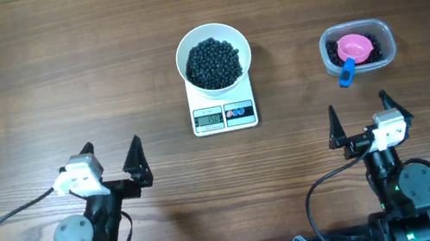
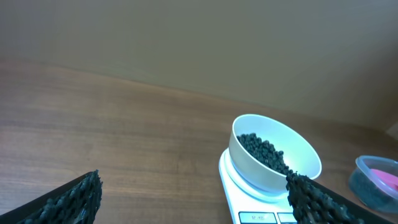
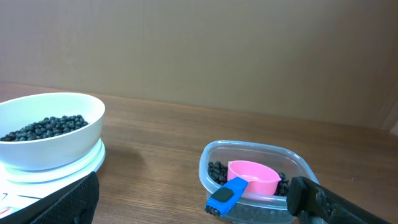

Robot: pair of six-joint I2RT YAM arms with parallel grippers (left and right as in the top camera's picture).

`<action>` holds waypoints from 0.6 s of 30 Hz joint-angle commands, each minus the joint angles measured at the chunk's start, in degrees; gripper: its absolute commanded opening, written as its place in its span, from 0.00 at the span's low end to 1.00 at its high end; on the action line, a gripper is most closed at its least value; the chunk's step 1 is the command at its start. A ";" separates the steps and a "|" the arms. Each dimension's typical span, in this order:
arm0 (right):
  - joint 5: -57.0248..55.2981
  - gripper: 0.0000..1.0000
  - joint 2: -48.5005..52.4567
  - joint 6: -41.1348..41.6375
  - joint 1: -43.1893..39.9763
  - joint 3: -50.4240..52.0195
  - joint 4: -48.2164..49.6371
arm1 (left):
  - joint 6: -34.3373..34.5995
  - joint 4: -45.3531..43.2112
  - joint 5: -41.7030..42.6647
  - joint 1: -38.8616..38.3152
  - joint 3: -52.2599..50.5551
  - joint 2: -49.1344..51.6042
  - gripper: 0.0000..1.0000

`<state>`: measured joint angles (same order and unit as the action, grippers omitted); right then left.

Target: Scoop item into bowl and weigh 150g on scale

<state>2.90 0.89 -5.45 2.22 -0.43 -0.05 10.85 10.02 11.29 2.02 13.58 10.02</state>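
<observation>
Fingers before tub with pink scoop

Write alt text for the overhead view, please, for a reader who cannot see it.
A white bowl of black beads sits on a scale in the centre. Right of it, a clear tub holds a pink scoop and a few beads. The left gripper and right gripper stand open and empty near the bottom edge.

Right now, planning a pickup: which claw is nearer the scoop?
Right. The right claw sits just short of the pink scoop; the left claw is far across, beyond the scale.
</observation>
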 commanded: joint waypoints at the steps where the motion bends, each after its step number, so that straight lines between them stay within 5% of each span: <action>1: -0.31 1.00 -0.68 -0.46 0.20 0.13 0.07 | 0.31 -0.22 0.85 1.11 -1.64 -2.80 1.00; 18: -0.33 1.00 -0.68 -0.46 0.20 0.13 0.07 | 0.31 -8.90 0.85 1.38 -9.99 -9.86 1.00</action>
<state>2.90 0.89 -5.45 2.22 -0.43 -0.05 10.85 2.57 11.49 3.07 5.10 0.84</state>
